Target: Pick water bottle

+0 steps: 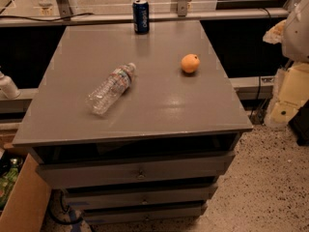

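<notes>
The water bottle (110, 88) is clear, ribbed plastic with a white cap and a pale label band. It lies on its side on the grey cabinet top (159, 105), left of centre, with the cap pointing to the back right. My gripper (276, 32) shows at the right edge, with a large yellowish finger below a pale one. It is off the cabinet, far to the right of the bottle, and touches nothing on the top.
A blue soda can (141, 16) stands upright at the back edge. An orange (190, 63) sits right of centre. Drawers (140, 170) run below the front edge. A cardboard box (21, 202) stands at the lower left.
</notes>
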Motion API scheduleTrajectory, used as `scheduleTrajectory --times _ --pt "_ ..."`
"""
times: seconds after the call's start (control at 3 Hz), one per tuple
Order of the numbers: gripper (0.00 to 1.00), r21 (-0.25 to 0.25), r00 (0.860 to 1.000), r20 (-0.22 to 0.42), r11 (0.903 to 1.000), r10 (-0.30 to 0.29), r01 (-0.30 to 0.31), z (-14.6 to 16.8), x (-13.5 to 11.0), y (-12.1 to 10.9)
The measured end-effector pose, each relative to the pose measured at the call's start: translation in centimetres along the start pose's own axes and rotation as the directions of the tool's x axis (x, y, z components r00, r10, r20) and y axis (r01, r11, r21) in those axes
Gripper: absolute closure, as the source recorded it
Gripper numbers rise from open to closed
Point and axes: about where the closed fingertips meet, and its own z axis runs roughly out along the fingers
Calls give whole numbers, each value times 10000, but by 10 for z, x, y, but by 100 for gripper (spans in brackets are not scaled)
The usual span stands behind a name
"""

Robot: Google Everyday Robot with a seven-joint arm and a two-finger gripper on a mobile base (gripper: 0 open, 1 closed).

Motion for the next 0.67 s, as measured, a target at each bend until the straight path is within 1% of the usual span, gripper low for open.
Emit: scheduleTrajectory --times 0.33,0.67 --pt "0 2 10000 1 10000 0 0 0 0 0" --pt "0 -199 9967 274 9969 -761 767 5 -18 -8"
